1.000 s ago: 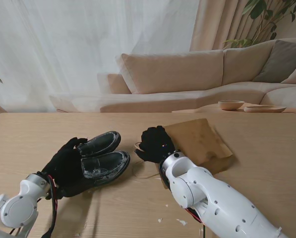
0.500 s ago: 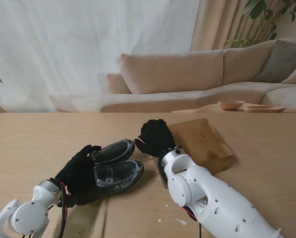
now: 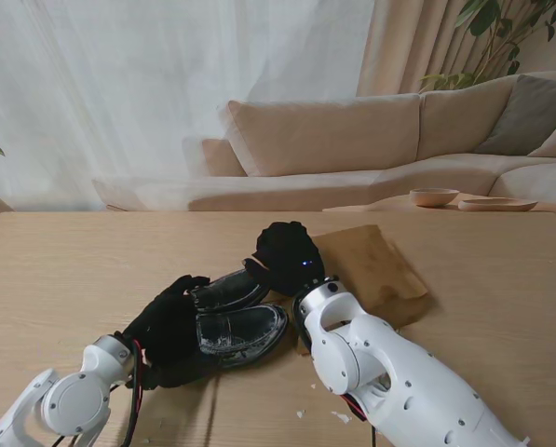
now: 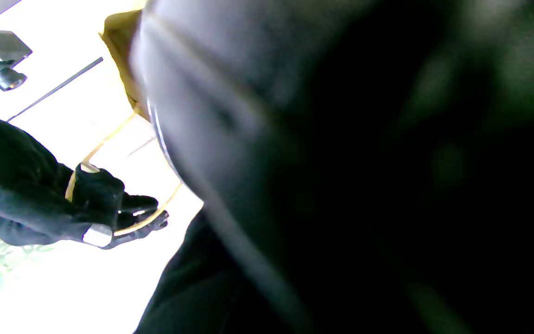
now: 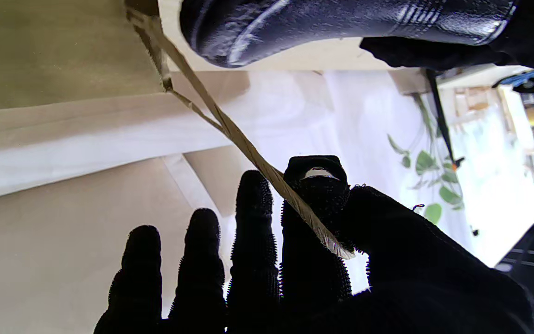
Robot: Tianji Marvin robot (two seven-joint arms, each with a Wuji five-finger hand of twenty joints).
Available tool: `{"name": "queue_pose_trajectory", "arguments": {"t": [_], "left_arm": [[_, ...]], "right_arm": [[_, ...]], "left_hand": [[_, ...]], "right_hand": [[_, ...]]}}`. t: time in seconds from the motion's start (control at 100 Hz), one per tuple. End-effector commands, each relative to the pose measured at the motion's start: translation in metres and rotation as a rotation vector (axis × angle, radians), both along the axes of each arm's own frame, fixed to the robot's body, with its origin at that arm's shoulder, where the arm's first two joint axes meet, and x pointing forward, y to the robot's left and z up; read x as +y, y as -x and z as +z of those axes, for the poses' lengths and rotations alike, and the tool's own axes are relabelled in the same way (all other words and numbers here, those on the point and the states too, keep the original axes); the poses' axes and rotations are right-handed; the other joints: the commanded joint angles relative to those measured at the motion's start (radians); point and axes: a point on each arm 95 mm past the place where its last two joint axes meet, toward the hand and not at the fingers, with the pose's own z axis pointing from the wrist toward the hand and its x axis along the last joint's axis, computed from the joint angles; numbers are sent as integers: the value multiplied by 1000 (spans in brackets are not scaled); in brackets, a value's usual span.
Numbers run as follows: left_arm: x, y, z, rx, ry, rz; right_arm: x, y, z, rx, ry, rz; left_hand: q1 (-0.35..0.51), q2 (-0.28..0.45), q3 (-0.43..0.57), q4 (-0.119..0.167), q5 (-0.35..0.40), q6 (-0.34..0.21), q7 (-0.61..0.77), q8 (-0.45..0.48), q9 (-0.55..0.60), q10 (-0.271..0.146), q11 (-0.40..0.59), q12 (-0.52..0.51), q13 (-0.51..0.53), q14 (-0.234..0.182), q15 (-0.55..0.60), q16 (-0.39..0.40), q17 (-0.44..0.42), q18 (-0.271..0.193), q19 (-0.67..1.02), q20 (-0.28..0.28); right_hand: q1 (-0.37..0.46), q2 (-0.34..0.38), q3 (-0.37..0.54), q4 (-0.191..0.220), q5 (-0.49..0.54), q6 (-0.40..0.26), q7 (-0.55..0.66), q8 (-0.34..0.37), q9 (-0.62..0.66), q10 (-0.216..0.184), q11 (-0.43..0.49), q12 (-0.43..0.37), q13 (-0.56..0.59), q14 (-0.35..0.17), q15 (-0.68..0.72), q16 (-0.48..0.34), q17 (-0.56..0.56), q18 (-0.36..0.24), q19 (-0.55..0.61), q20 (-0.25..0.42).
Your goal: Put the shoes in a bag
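A pair of shiny black leather shoes [image 3: 236, 317] lies side by side on the wooden table, toes pointing at the bag. My black-gloved left hand [image 3: 169, 328] is shut on their heel ends; in its wrist view a shoe [image 4: 230, 93] fills the picture, blurred. A flat brown paper bag [image 3: 371, 265] lies to the right of the shoes, its mouth toward them. My right hand [image 3: 287, 253] hovers over that mouth, thumb and forefinger pinched on the twine bag handle [image 5: 248, 144]. One shoe toe [image 5: 295, 23] sits right beside the bag's edge [image 5: 54, 46].
The light wooden table [image 3: 63, 270] stretches left and right. Small white scraps [image 3: 341, 417] lie near my right forearm. Behind the table stand a beige sofa [image 3: 352, 140], two wooden bowls [image 3: 436, 197] and white curtains.
My left hand has slid both shoes to the right, up to the bag's mouth. The right hand has lifted a little, farther from me, keeping hold of the handle.
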Motion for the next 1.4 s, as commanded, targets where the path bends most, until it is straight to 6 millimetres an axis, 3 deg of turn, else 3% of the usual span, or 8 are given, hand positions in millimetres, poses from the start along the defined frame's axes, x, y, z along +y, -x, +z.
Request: {"name": "queue_pose_trajectory", "arguments": {"t": [0.0, 0.04, 0.27, 0.39, 0.52, 0.67, 1.24, 1.39], "left_arm": [[-14, -3, 16, -30, 23, -31], [-16, -3, 16, -27, 18, -34], [-28, -3, 16, -26, -16, -50], [-34, -3, 16, -37, -32, -49], [-41, -4, 17, -46, -36, -46], [-50, -2, 18, -38, -13, -45], [-79, -8, 12, -82, 37, -28], [-89, -7, 9, -60, 61, -27]], "right_arm": [[8, 5, 2, 5, -11, 20], [8, 5, 2, 3, -11, 21], [8, 7, 3, -2, -18, 26], [8, 8, 3, -5, -22, 30], [9, 10, 3, -7, -24, 36], [9, 10, 2, -6, -28, 38], [13, 18, 3, -5, -75, 64], [16, 22, 5, -5, -110, 81]], "left_hand": [[92, 134, 51, 54, 48, -138, 51, 25, 4, 12, 106, 84, -13, 12, 58, 148, -7, -19, 24, 42], [93, 133, 53, 53, 49, -137, 50, 23, 4, 23, 136, 132, -16, 23, 73, 289, -12, -18, 45, 101], [92, 133, 49, 52, 48, -141, 49, 22, -5, 46, 239, 252, -44, 43, 126, 609, -27, -14, 109, 253], [93, 134, 46, 51, 47, -143, 51, 21, -16, 57, 342, 368, -28, 63, 215, 751, -50, -13, 190, 457], [92, 132, 45, 50, 49, -142, 56, 20, 2, 90, 390, 642, -21, 87, 379, 935, -72, -10, 254, 728], [93, 120, 49, 46, 47, -144, 59, 21, 37, 113, 399, 755, -18, 95, 498, 1062, -84, -9, 292, 879], [93, 120, 46, 46, 47, -148, 75, 29, 52, 118, 390, 776, -17, 103, 516, 1091, -79, -6, 270, 895], [92, 98, 57, 43, 46, -145, 79, 23, 88, 139, 424, 906, -19, 105, 610, 1175, -83, -4, 284, 925]], "right_hand": [[33, 43, 23, 45, 35, -4, 24, 16, 16, 9, -7, 6, 20, -16, 3, 7, 4, 13, 14, -15], [33, 43, 23, 45, 35, -4, 23, 16, 16, 9, -8, 6, 20, -16, 3, 7, 4, 13, 15, -15], [33, 42, 21, 47, 35, -4, 22, 19, 18, 6, -7, 8, 29, -18, 0, 6, 17, 12, 34, -12], [31, 41, 20, 47, 35, -2, 23, 21, 21, 6, -8, 8, 36, -18, 2, 8, 40, 13, 65, -2], [29, 38, 19, 49, 35, -3, 23, 24, 32, 7, -9, 8, 51, -21, 13, 15, 49, 16, 155, 23], [30, 38, 19, 49, 36, -3, 23, 24, 33, 7, -12, 7, 55, -20, 14, 16, 47, 12, 184, 24], [28, 33, 22, 49, 40, -3, 24, 24, 44, 7, -13, 7, 70, -19, 20, 20, 28, 12, 279, -1], [27, 35, 21, 48, 37, -2, 21, 23, 41, 8, -13, 8, 69, -19, 21, 21, 23, 12, 289, -10]]}}
